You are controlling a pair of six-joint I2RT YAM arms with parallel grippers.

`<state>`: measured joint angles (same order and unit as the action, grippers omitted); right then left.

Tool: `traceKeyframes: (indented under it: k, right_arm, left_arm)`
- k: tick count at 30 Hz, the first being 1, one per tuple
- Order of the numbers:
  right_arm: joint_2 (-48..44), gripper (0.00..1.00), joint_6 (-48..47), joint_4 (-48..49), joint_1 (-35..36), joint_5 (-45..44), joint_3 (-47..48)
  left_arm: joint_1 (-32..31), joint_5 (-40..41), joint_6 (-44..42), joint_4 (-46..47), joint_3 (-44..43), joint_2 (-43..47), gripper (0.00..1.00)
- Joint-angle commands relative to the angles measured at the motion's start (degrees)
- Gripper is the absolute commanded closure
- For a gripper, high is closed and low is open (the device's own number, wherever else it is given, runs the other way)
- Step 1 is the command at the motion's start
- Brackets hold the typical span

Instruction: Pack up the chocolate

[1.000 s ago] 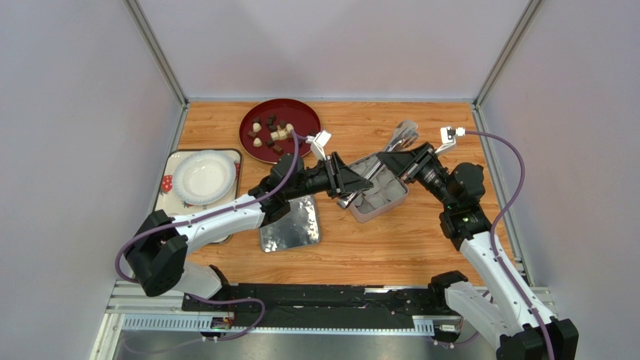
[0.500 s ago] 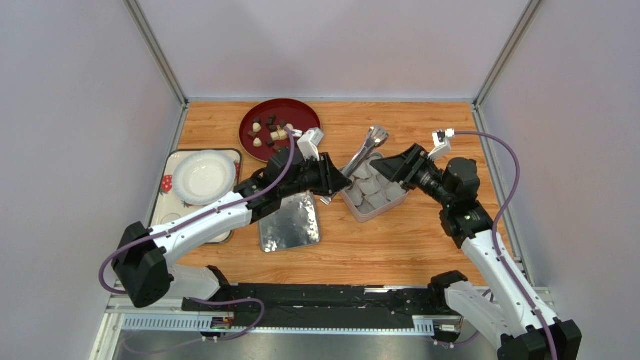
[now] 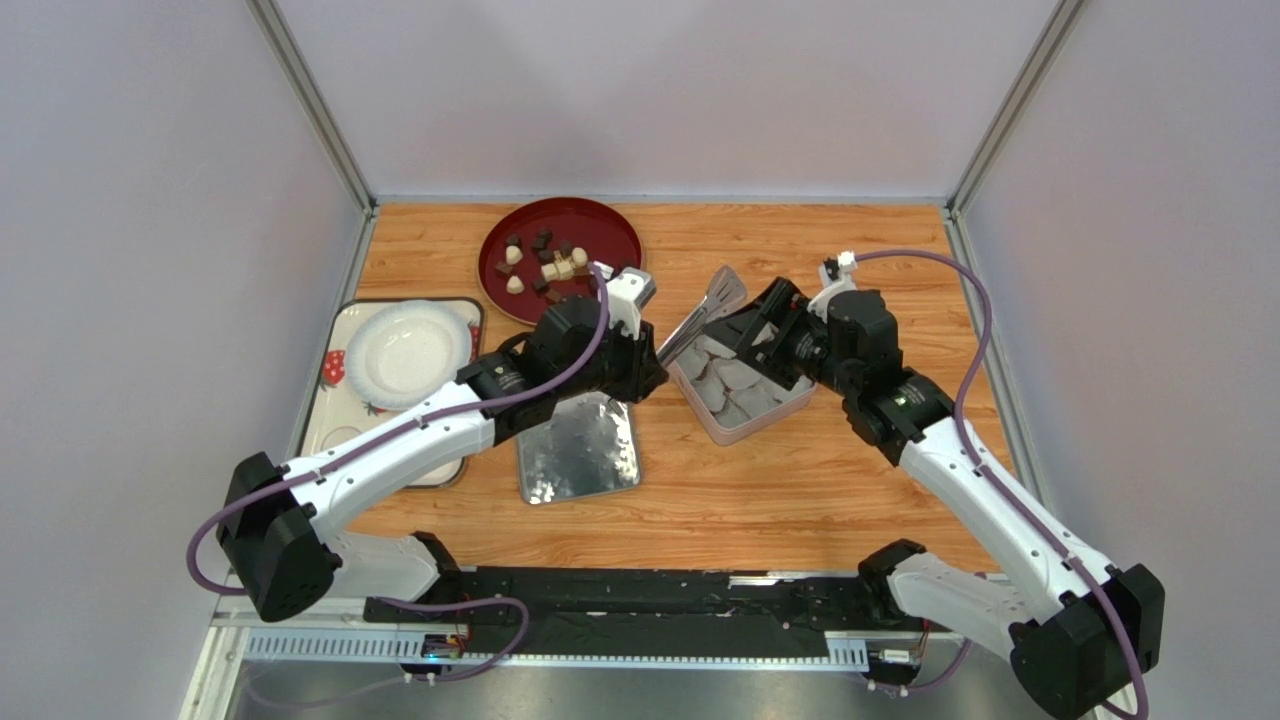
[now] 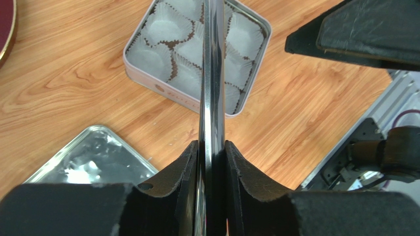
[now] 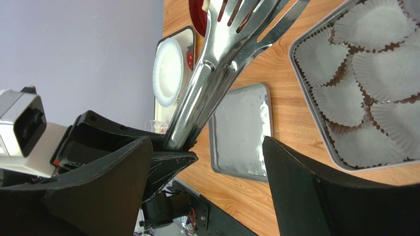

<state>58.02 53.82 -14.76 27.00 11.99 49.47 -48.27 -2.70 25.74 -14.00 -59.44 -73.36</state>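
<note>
Setup's basically a little booth: a wooden table (image 3: 842,495) with warm orange grain, boxed in by a plain pale grey-lilac back wall (image 3: 661,90) and two side walls (image 3: 135,225) in the same shade. Metal posts (image 3: 311,98) run up the two back corners, and an aluminium rail (image 3: 346,645) lines the table's near edge. Light's soft and even all over.

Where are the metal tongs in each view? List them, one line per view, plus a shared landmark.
Top external: tongs at centre, slanting up-right along the tin.
Left wrist: tongs run down the middle, over the tin.
Right wrist: tongs upper centre, tin at right.
Shared landmark: the tin of white paper cups.
</note>
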Motion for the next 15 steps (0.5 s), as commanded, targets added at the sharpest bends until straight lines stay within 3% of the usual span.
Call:
traceKeyframes:
  k: [1, 15]
  right_arm:
    - [-0.1, 0.13, 4.8, -1.1, 0.9, -7.1, 3.6]
    - [8.0, 0.11, 10.9, 0.5, 2.1, -6.9, 6.8]
  left_arm:
    - [-0.6, 2.0, -5.4, -1.0, -3.3, 2.0, 0.71]
    - [-3.5, 6.1, -12.1, -2.8, -4.1, 3.3, 0.7]
